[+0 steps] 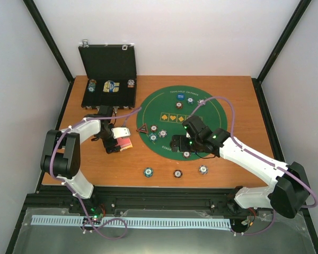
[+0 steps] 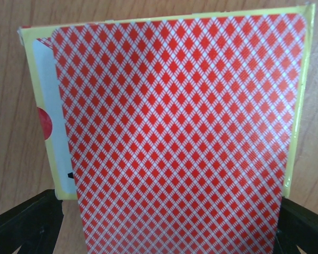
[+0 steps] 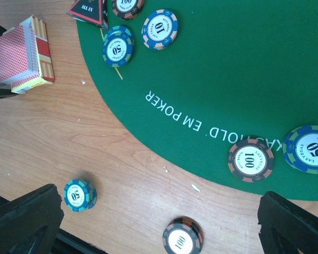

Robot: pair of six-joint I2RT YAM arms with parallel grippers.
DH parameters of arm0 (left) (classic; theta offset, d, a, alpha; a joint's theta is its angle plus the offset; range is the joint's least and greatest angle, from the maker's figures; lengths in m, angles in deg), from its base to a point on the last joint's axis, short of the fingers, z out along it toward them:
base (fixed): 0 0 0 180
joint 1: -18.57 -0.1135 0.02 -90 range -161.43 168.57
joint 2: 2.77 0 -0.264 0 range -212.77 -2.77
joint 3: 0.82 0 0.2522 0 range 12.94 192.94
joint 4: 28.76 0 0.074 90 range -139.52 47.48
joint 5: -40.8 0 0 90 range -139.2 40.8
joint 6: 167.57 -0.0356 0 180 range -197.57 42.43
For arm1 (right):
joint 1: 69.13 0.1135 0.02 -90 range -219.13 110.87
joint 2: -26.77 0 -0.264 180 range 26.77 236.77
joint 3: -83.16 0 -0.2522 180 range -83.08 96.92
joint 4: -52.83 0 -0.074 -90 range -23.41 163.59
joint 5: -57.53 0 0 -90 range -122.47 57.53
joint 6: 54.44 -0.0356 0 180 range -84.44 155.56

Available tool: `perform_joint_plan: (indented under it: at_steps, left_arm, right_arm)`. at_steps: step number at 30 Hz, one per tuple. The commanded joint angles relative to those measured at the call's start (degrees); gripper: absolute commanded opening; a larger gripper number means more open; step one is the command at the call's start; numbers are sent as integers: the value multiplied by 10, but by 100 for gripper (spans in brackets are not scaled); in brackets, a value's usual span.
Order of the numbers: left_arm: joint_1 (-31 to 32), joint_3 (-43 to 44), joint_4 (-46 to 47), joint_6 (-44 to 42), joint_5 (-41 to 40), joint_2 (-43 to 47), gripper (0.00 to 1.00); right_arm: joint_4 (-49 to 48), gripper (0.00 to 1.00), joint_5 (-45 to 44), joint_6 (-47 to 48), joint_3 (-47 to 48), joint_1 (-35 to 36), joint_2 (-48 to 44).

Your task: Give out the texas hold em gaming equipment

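My left gripper (image 1: 115, 142) is open around a deck of red-backed playing cards (image 1: 126, 143) over the wood left of the mat. In the left wrist view the top card (image 2: 175, 132) fills the frame between the fingers (image 2: 21, 225). My right gripper (image 1: 177, 144) is open and empty above the mat's near edge; its fingers (image 3: 21, 222) frame a brown chip on the wood. Below it lie a blue chip (image 3: 79, 194) and a brown chip (image 3: 183, 238) on the wood, and a brown chip (image 3: 250, 160) and a blue chip (image 3: 310, 149) on the felt. The triangle marker (image 1: 143, 128) sits at the mat's left edge.
The green felt mat (image 1: 212, 114) covers the table's middle and right. The open black case (image 1: 108, 79) with more chips stands at the back left. Three chips (image 1: 177, 173) lie in a row on the wood near the front edge. Other chips (image 1: 190, 100) lie at the mat's far side.
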Motion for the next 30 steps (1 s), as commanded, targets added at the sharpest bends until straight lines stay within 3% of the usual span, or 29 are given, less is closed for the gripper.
perform_joint_plan:
  at_steps: [1,10,30]
  left_arm:
    - [4,1,9,-13,1,-14,100]
    - [4,-29,41,-17,-2,-7,90]
    - [4,-69,82,-15,17,43,48]
  right_arm:
    - [9,100,-13,-6,11,6,-11]
    - [13,100,-13,-6,15,7,-12]
    - [-12,100,26,-9,1,7,-2]
